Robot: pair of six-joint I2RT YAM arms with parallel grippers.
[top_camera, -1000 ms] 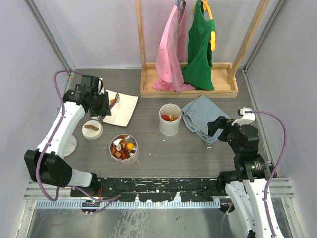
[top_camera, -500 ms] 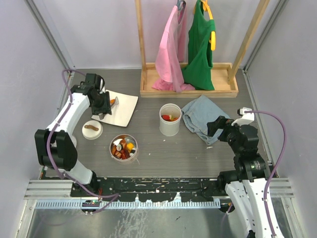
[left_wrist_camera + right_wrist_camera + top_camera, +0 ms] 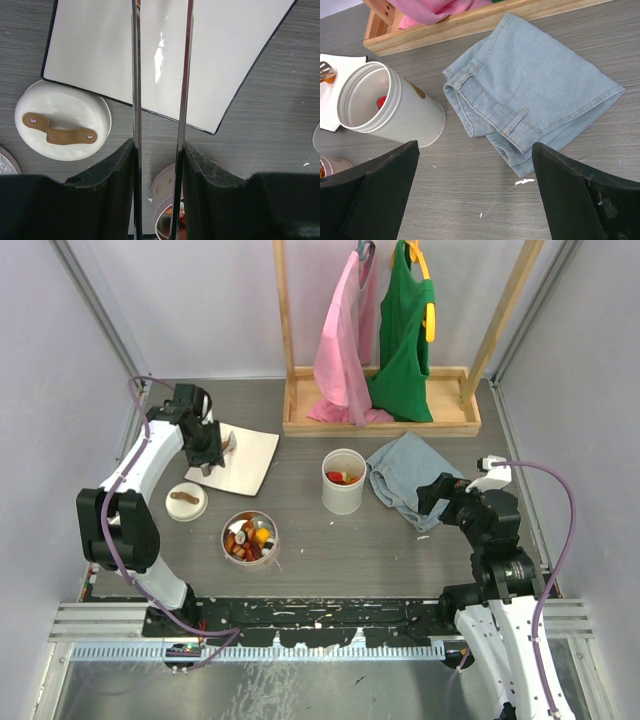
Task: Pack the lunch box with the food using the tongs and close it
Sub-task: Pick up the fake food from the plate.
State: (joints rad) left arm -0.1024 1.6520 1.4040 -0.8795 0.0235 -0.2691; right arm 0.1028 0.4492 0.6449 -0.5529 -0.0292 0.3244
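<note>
Grey table — folded jeans beside lunch box, clothes rack behind.

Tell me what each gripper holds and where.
Left gripper is closing on the tongs across both arms, tips out over the plate; the joined end is hidden. Right gripper is open, holding nothing.

The top camera looks down from high behind the arms on the whole counter. The left wrist camera looks straight down, very close, along the tongs; both see the plate. The right one, low and slanted, shares the cup, jeans, maybe a plate corner.
</note>
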